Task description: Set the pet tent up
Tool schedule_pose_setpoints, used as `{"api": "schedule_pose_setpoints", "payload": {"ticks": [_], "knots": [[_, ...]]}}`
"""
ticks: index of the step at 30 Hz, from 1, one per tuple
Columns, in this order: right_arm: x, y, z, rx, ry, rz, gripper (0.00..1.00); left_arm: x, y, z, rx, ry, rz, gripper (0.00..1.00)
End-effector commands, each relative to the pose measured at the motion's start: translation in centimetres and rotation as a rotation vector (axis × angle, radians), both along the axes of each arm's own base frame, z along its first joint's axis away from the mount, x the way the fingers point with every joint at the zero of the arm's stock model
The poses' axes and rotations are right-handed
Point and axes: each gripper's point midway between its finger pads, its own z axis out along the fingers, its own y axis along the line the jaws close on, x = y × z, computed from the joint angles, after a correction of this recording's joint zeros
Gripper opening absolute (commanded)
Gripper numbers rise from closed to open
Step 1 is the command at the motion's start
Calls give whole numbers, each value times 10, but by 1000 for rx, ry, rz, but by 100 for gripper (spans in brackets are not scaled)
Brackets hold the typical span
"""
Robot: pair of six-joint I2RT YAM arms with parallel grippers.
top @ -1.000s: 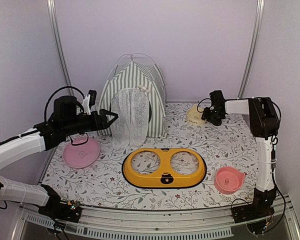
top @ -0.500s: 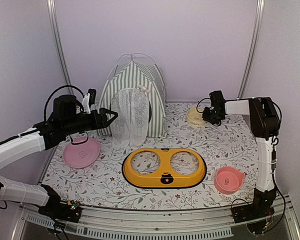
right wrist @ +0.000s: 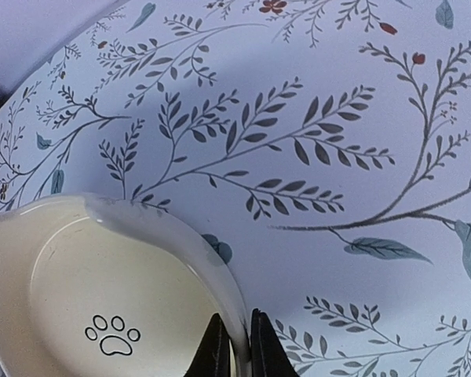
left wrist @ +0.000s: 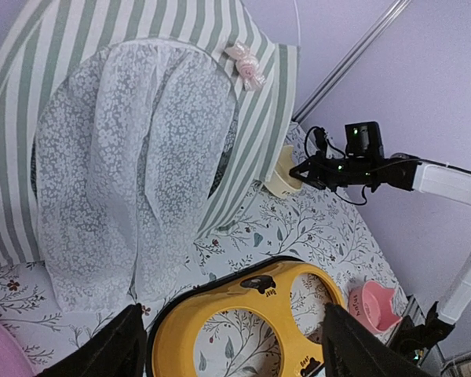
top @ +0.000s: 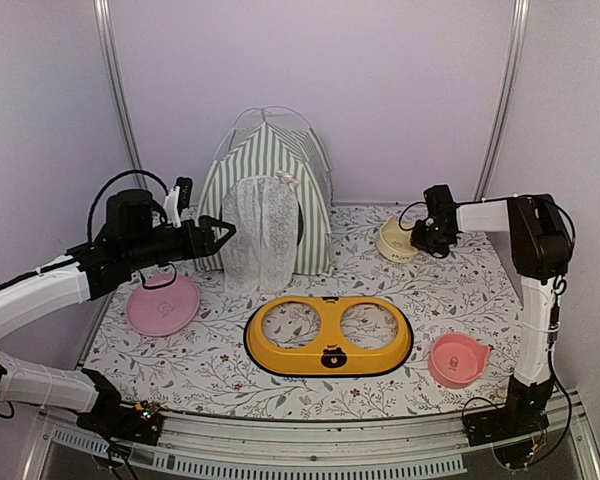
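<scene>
Standing upright at the back of the floral mat, left of centre, the pet tent already looked set up, its lace curtain hanging over the door. The left gripper hovered just beside it, jaws wide. The right gripper pinched the rim of the cream bowl, so only furnishing seemed left.

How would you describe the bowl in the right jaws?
Find the grey-green and white striped fabric tent at the back. Right of it is a cream plastic bowl, its rim in the jaws of the right gripper. Only it is cream, with a paw print inside.
</scene>
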Motion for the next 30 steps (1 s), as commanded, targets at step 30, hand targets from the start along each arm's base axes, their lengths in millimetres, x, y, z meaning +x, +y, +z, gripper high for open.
{"api": "schedule_pose_setpoints", "payload": {"ticks": [30], "knots": [[-233, 114, 86, 21, -14, 290, 0, -4, -13, -7, 2, -36, -71, 78]]}}
